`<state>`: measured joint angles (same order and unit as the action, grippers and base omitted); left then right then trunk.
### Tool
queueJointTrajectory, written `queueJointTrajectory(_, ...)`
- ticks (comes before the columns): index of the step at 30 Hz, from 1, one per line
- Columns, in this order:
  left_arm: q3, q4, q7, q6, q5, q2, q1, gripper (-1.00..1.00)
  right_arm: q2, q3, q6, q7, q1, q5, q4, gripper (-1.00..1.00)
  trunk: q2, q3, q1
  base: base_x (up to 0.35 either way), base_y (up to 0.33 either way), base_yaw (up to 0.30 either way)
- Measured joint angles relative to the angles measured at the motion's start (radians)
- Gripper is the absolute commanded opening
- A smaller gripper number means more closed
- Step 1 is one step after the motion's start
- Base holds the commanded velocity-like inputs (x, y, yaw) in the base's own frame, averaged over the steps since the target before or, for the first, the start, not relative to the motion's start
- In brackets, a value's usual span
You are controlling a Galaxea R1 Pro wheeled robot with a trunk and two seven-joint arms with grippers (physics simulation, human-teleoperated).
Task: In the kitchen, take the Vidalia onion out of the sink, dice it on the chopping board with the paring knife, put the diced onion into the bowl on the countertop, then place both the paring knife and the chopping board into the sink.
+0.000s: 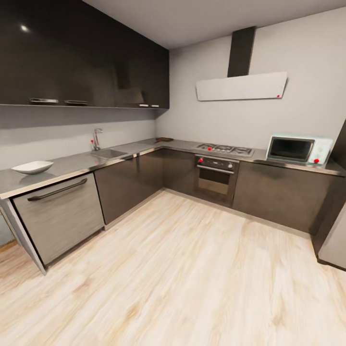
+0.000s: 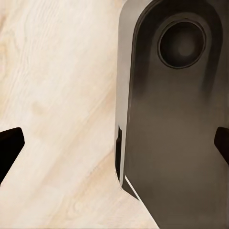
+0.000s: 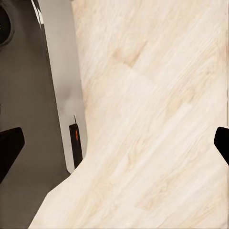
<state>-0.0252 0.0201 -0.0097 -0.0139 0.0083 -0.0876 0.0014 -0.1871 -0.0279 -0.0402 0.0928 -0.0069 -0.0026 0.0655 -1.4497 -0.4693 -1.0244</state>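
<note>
Closest thing to me is plain light wood floor (image 1: 182,278), a big stretch of it between me and the cabinets. Both my wrist cameras look down at that same floor. My left gripper (image 2: 114,143) has its fingers spread wide, just the dark tips poking in at the two edges of the left wrist view, nothing between them, with the dark rounded shell of my own base (image 2: 176,124) underneath. My right gripper (image 3: 114,143) is the same deal: fingers wide apart, holding nothing, floor below and a bit of the base (image 3: 28,95) off to one side.

Next up on my left is the near end of the worktop (image 1: 72,166), mid-grey with a thin pale front edge. The white bowl (image 1: 32,167) sits on it, above a cabinet front with a long bar handle (image 1: 57,190).

Further along that same run is the sink (image 1: 109,154), set into the worktop, with the chrome tap (image 1: 97,138) and its red knob behind it. I can't make out anything inside the basin from this angle.

Back in the corner there's something dark and flat lying on the worktop (image 1: 163,140), probably the chopping board, but it's too small to be sure.

Along the far wall: hob (image 1: 226,149), oven (image 1: 216,174) under it, pale hood (image 1: 240,86) above, and a microwave (image 1: 298,149) to the right. Black upper cabinets (image 1: 81,57) run above the sink side.
</note>
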Motion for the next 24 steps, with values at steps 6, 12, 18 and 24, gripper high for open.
queueJointTrajectory(6, 0.0, 0.0, 0.0, 0.0, 0.0, 0.0, 0.0, 1.0, 0.0, 0.0, 0.0, 0.0, 0.0, 0.0, 0.0, 1.0, 0.0, 0.0, 0.0, 0.33, -0.164, 0.0)
queueJointTrajectory(12, 0.0, 0.0, 0.0, 0.0, 0.0, 0.0, 0.0, 1.0, 0.0, 0.0, 0.0, 0.0, 0.0, 0.0, 0.0, 1.0, 0.0, 0.0, 0.0, 0.331, -0.148, 0.0)
queueJointTrajectory(18, 0.0, 0.0, 0.0, 0.0, 0.0, 0.0, 0.0, 1.0, 0.0, 0.0, 0.0, 0.0, 0.0, 0.0, 0.0, 1.0, 0.0, 0.0, 0.0, 0.335, -0.095, 0.0)
queueJointTrajectory(24, 0.0, 0.0, 0.0, 0.0, 0.0, -0.001, 0.0, 1.0, 0.0, 0.0, 0.0, 0.0, 0.0, 0.0, 0.0, 1.0, 0.0, 0.0, 0.0, 0.336, -0.087, 0.0)
